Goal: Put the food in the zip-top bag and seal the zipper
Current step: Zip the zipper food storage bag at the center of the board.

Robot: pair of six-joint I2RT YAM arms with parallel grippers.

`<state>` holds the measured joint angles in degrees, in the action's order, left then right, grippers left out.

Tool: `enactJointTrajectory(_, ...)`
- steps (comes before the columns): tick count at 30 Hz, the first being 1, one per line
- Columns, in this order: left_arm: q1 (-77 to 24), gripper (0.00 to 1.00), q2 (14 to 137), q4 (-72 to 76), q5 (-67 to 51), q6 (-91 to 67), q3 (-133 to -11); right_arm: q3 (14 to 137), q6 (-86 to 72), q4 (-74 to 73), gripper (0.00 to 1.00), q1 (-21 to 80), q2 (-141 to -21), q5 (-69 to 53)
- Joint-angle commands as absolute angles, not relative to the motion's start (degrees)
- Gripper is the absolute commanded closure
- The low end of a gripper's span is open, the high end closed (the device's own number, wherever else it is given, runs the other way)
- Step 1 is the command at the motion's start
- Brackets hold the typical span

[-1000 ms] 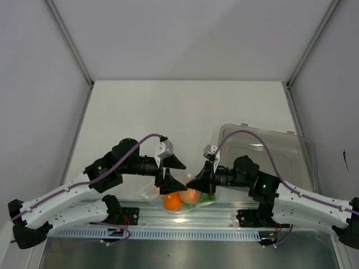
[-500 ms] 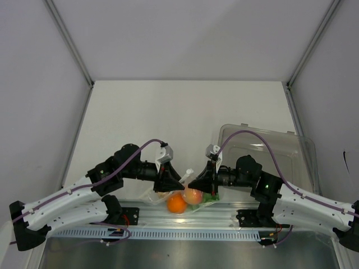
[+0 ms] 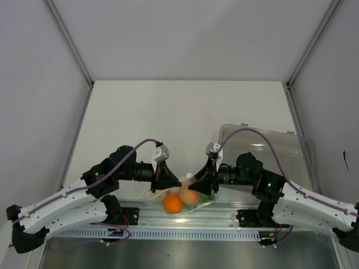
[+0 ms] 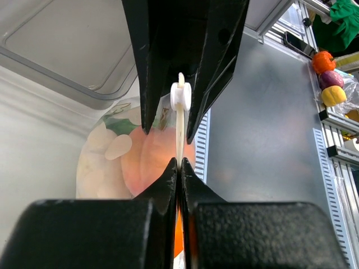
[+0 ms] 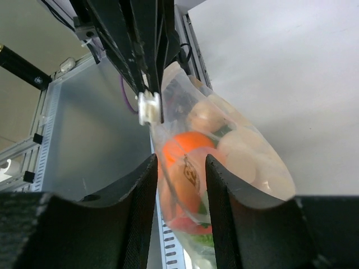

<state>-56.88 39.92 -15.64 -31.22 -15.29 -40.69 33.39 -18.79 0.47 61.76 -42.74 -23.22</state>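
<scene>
The bag (image 5: pixel 241 162) is judged limp, slippery and weighted by food (image 5: pixel 188 151). Its zipper (image 4: pixel 179 131) is pinched by the left gripper (image 4: pixel 178 163); the right gripper (image 5: pixel 180 163) stands with jaws apart. Hold is best taken on the zipper.

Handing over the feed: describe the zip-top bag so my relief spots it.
Find the middle of the table's near edge. The zip-top bag is the soft clear pouch bulging with an orange; the clear tray to its right is rigid.
</scene>
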Motion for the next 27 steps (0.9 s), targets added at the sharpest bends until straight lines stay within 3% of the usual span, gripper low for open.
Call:
enactJointTrajectory(1,-57.13,0.99,39.37,-14.68,-30.94,-16.52,-42.19,38.22,-15.82,-2.98,0.57,61.52,-43.15,-23.99)
enactJointTrajectory(7,-57.13,0.99,39.99,-13.97,-32.26,-16.87,-42.27,40.08,-15.29,-1.32,0.57,60.91,-46.66,-27.77)
enactJointTrajectory(11,-57.13,0.99,39.82,-14.59,-32.26,-16.70,-42.28,40.43,-15.47,-0.62,0.63,60.38,-49.83,-30.49)
enactJointTrajectory(12,-57.13,0.99,39.64,-14.76,-32.34,-16.53,-42.36,40.26,-15.56,1.30,0.66,60.38,-50.09,-30.67)
enactJointTrajectory(14,-57.13,1.00,39.38,-15.03,-32.26,-16.35,-42.36,40.17,-15.73,1.93,0.99,60.29,-50.36,-30.94)
enactJointTrajectory(16,-57.13,0.99,39.20,-15.64,-32.08,-16.08,-42.36,40.17,-15.91,2.02,1.00,60.29,-50.19,-30.59)
enactJointTrajectory(18,-57.13,0.81,38.94,-16.00,-31.73,-16.08,-42.36,40.17,-16.34,2.02,1.00,60.29,-49.14,-29.80)
enactJointTrajectory(19,-57.13,0.61,38.33,-16.00,-31.55,-16.17,-42.28,39.82,-16.70,2.02,1.00,60.29,-48.61,-29.27)
enactJointTrajectory(21,-57.13,0.50,37.53,-15.65,-30.42,-16.35,-42.19,39.55,-17.40,1.41,1.00,60.29,-47.29,-28.31)
enactJointTrajectory(22,-57.13,0.40,37.18,-15.30,-29.98,-16.52,-42.27,39.55,-17.49,1.15,1.00,60.29,-47.02,-28.30)
enactJointTrajectory(25,-57.13,0.30,36.30,-14.15,-28.04,-16.52,-42.80,39.99,-17.58,0.18,1.00,60.29,-47.63,-29.96)
enactJointTrajectory(27,-57.13,0.30,37.17,-13.62,-27.08,-16.79,-43.85,40.17,-17.58,0.18,1.00,60.29,-48.51,-32.07)
